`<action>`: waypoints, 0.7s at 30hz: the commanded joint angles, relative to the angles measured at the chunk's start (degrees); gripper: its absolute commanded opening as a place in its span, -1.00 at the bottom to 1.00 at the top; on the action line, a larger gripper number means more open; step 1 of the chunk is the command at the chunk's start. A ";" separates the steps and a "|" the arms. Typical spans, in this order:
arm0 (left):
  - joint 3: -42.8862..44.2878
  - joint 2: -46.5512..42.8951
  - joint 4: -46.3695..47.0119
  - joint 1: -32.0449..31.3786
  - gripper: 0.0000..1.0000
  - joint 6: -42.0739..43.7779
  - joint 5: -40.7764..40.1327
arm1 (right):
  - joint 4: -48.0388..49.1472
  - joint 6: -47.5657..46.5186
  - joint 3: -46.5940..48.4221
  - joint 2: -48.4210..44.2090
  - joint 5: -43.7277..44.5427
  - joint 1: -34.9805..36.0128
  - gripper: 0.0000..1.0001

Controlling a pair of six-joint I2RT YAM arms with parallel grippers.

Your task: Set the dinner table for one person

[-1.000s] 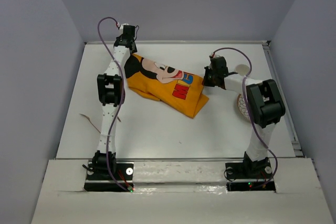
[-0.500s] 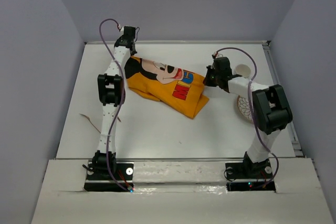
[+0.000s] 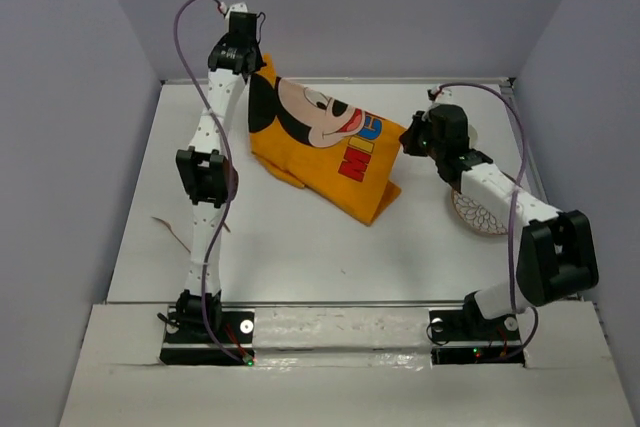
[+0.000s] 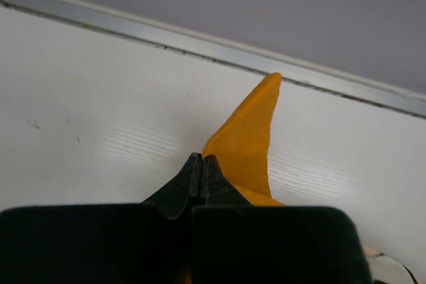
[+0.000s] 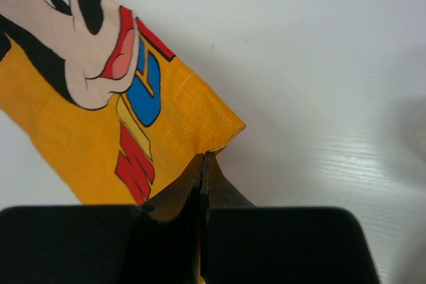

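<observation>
**Top view.**
- Dinner table surface: white, thin metal rim, spreads ahead of both arm bases and under everything else.
- Orange Mickey Mouse cloth: on the far half, two corners held up, near fold resting on the surface.
- Left gripper: at the cloth's far-left corner.
- Right gripper: at the cloth's right corner.
- Patterned plate: right side, partly under the right arm.

**Left wrist view.** Left gripper: jaws pressed together, pinching an orange cloth tip, white surface behind.

**Right wrist view.** Right gripper: jaws pressed together, pinching the cloth edge beside the printed lettering.
</observation>
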 commanded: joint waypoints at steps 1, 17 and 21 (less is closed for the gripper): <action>5.22 -15.42 0.70 -3.52 -1.00 -0.36 0.82 | 1.65 -0.37 -0.58 -10.02 1.72 -0.58 -1.00; -23.47 -57.24 9.29 -4.94 -1.00 -0.62 4.86 | -9.78 -0.46 4.34 -26.22 -9.52 -0.58 -1.00; -46.20 -70.86 18.25 -4.94 -1.00 -3.07 5.57 | -10.75 -0.55 4.69 -29.56 -10.14 -0.58 -1.00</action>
